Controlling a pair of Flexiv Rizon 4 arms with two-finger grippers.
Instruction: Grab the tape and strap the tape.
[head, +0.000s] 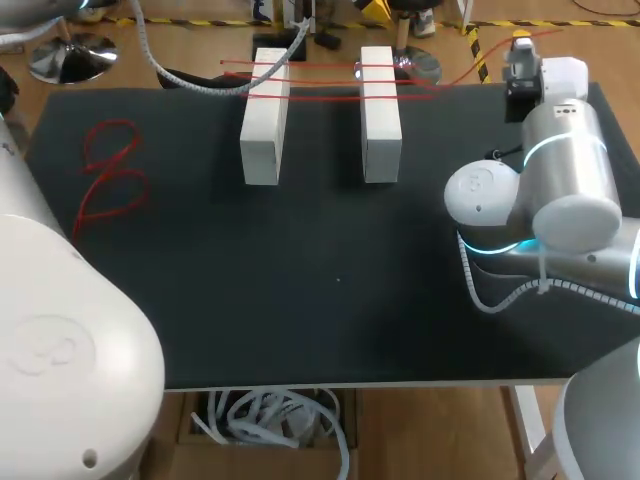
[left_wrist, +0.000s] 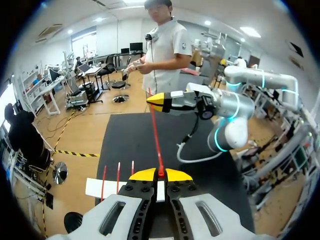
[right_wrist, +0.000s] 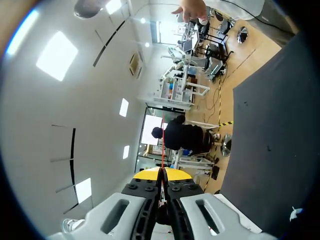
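Several red strips (head: 320, 98) already lay across the white blocks (head: 262, 130); another tape (left_wrist: 155, 135) ran taut between the left gripper (left_wrist: 160, 176) and right gripper (right_wrist: 162, 175), both pinching it, seemingly not yet laid down.

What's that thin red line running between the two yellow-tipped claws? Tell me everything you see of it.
It is a red tape, thin and narrow, stretched straight above the black mat. The left gripper pinches it between its yellow tips. Farther along, the right gripper is shut on it too.
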